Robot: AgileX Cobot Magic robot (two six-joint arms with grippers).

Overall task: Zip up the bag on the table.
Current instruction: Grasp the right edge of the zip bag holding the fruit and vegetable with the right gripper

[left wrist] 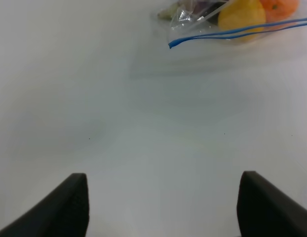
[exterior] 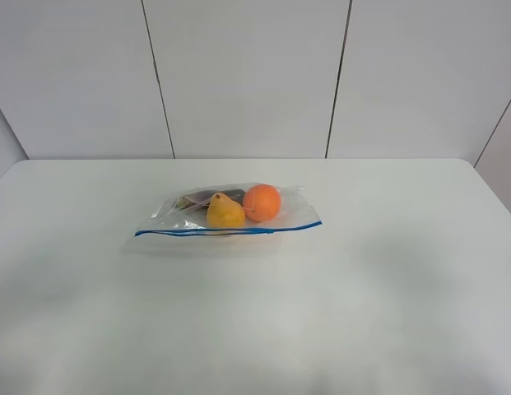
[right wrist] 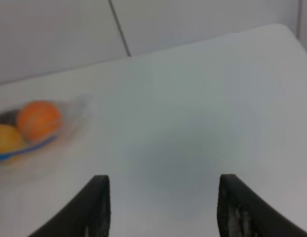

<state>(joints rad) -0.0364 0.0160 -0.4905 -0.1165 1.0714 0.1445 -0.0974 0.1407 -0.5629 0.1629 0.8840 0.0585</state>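
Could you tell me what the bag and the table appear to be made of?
The bag: thin, glossy clear plastic film; the fruit shows through it and it creases. The table: smooth matte white top, possibly laminate, though its look leaves that open.

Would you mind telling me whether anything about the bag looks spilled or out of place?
Nothing has spilled: the fruit sits inside the bag on the table. Its blue zip strip shows two separated lines, so it looks unzipped.

Clear glossy plastic bag (exterior: 228,210) — smooth matt table (exterior: 362,280).
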